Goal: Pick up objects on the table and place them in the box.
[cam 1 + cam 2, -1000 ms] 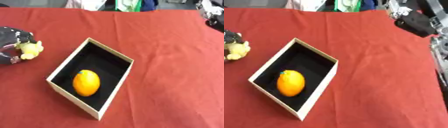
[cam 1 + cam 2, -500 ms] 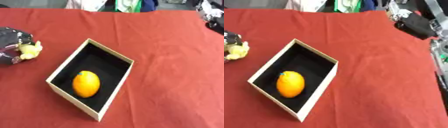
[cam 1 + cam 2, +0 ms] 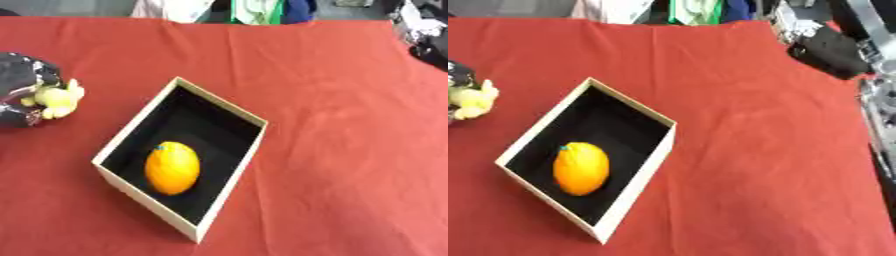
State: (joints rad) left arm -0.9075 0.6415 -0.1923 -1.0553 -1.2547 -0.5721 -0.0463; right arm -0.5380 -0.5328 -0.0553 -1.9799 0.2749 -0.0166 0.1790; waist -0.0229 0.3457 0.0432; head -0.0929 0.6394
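A pale cardboard box (image 3: pixel 229 106) with a black inside lies askew in the middle of the red table. An orange fruit (image 3: pixel 171 167) rests in its near part. At the far left my left hand (image 3: pixel 19 87) has its fingers curled round a small yellow soft toy (image 3: pixel 57 97), low over the cloth and left of the box. My right hand (image 3: pixel 830 50) shows as a dark shape at the table's far right edge, well away from the box; its fingers are not visible.
A red cloth (image 3: pixel 341 150) covers the table, with bare cloth right of the box and beyond it. Clothing in white, green and blue (image 3: pixel 254 9) shows past the far edge. Silver arm parts (image 3: pixel 878 95) run down the right edge.
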